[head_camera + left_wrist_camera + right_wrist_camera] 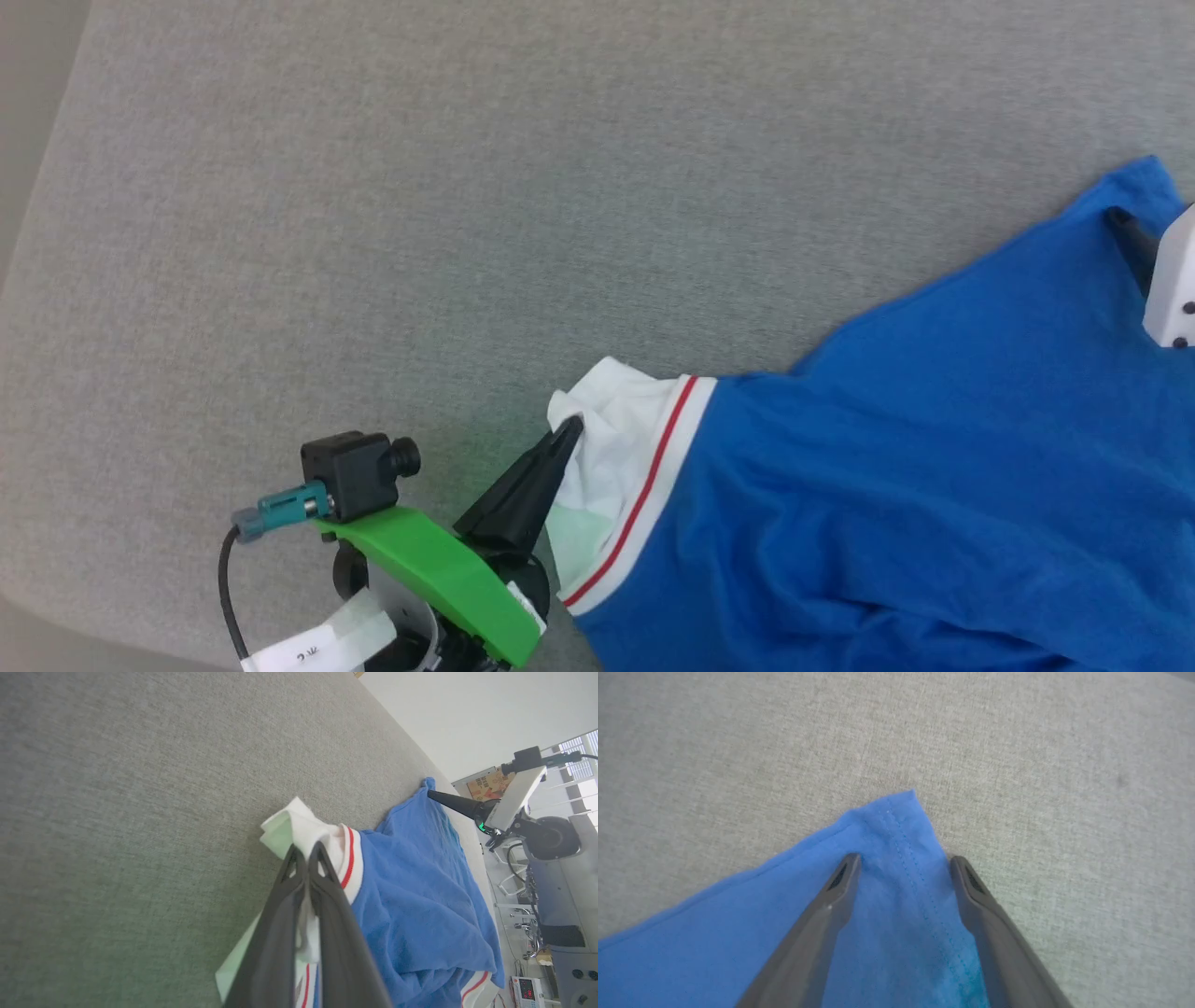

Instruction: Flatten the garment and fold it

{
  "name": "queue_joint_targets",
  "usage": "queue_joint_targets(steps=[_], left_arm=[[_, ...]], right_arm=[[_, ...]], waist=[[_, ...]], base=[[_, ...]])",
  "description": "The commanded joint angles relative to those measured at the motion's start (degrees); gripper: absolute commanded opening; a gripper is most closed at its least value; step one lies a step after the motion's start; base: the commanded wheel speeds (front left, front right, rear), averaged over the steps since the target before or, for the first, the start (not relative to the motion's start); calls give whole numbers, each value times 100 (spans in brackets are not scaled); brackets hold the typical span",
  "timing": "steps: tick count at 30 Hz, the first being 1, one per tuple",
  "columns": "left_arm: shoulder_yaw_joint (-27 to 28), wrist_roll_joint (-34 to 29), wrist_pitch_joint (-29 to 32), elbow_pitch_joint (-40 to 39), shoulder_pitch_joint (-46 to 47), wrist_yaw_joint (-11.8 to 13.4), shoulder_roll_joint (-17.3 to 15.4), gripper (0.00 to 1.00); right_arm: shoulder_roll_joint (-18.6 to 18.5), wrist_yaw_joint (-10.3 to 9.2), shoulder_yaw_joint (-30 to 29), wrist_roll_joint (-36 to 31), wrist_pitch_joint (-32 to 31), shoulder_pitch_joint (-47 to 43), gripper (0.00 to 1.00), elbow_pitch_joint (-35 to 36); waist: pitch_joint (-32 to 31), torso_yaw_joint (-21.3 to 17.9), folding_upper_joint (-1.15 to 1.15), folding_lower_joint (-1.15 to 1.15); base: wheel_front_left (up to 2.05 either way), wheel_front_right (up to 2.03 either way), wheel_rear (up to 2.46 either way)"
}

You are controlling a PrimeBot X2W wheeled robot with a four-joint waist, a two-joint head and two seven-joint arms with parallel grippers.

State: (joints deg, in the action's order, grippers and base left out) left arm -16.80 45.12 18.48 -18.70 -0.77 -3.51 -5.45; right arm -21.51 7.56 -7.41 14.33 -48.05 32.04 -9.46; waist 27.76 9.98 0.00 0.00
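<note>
1. Flattening: left tool (pixel 571 429) pinches white sleeve (pixel 611 439) of royal-blue jersey T-shirt (pixel 887 485) rumpled on grey fabric counter (pixel 373 187).
2. Right tool (pixel 903 861) spread astride a hem corner (pixel 896 826); likely next: close, pull taut.

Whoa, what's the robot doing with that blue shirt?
It looks like it is spreading the blue shirt out on the gray surface. Its left tool is shut on the white sleeve, pinching the bunched cloth. Its right tool is open, with one finger on each side of a blue corner of the shirt. The shirt is wrinkled and not yet folded.
</note>
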Motion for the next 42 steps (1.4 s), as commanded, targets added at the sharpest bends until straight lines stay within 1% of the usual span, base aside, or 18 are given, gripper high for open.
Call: queue_joint_targets(steps=[1, 2, 3, 4, 5, 6, 9, 13, 17, 21, 24, 26, 27, 31, 33, 35, 38, 42], left_arm=[[4, 10, -62, 24, 103, -37, 22, 0], [7, 15, -70, 34, 109, -39, 23, 0], [10, 18, -75, 41, 116, -41, 22, 0], [14, 23, -79, 48, 127, -42, 20, 0], [19, 28, -82, 52, 136, -43, 19, 0], [26, 34, -84, 58, 148, -45, 16, 0], [43, 49, -89, 75, 186, -41, 14, 0], [93, 78, -134, 99, 221, -45, 7, 0], [240, 28, -303, 116, 284, -27, -11, 0], [521, -237, -581, 167, 541, 121, -61, 0], [682, -424, -650, 212, 844, 236, -142, 0], [808, -563, -628, 247, 1113, 361, -227, 0], [902, -652, -628, 267, 1293, 462, -268, 0], [1070, -1050, -476, 405, 2044, 744, -509, 0], [1081, -1246, -387, 536, 2488, 799, -646, 0], [1073, -1384, -344, 680, 2967, 831, -714, 0], [1050, -1518, -333, 946, 3690, 856, -733, 0], [947, -1663, -276, 1510, 4628, 757, -810, 0]], right_arm=[[-28, -8, 55, 62, -106, 51, 100, -54], [-49, -8, 81, 117, -184, 45, 100, -69], [-70, -8, 95, 149, -234, 44, 72, -68], [-102, -8, 111, 167, -286, 46, 39, -61], [-127, -8, 122, 171, -324, 47, 17, -56], [-155, -8, 136, 175, -363, 48, 0, -50], [-212, -8, 181, 214, -436, 46, 0, -26], [-255, -8, 276, 241, -151, 96, 0, 110], [-206, -8, 346, 270, 460, 146, 0, 233], [6, -8, 268, 335, 1217, 198, 0, 354], [132, -8, 213, 366, 1663, 208, 0, 409], [198, -8, 163, 373, 1894, 226, 0, 446], [231, -8, 142, 374, 1995, 244, 0, 467], [330, -8, 156, 380, 2199, 328, 0, 514], [382, -8, 188, 390, 2237, 398, 0, 524], [449, -8, 199, 412, 2246, 494, 0, 530], [525, -8, 256, 423, 2233, 692, 0, 557], [585, -8, 450, 375, 2173, 1053, 0, 533]], waist=[[96, 91, 0, 0], [106, 94, 0, 0], [114, 96, 0, 0], [125, 96, 0, 0], [134, 96, 0, 0], [145, 94, 0, 0], [160, 85, 0, 0], [88, 28, 0, 0], [-143, -76, 0, 0], [-473, -219, 0, 0], [-770, -331, 0, 0], [-990, -407, 0, 0], [-1109, -450, 0, 0], [-1538, -594, 0, 0], [-1746, -658, 0, 0], [-1926, -709, 0, 0], [-2140, -782, 0, 0], [-2374, -897, 0, 0]], base=[[0, 0, 0], [0, 0, 0], [0, 0, 0], [0, 0, 0], [0, 0, 0], [0, 0, 0], [0, 0, 0], [0, 0, 0], [0, 0, 0], [0, 0, 0], [0, 0, 0], [0, 0, 0], [0, 0, 0], [0, 0, 0], [0, 0, 0], [0, 0, 0], [0, 0, 0], [0, 0, 0]])
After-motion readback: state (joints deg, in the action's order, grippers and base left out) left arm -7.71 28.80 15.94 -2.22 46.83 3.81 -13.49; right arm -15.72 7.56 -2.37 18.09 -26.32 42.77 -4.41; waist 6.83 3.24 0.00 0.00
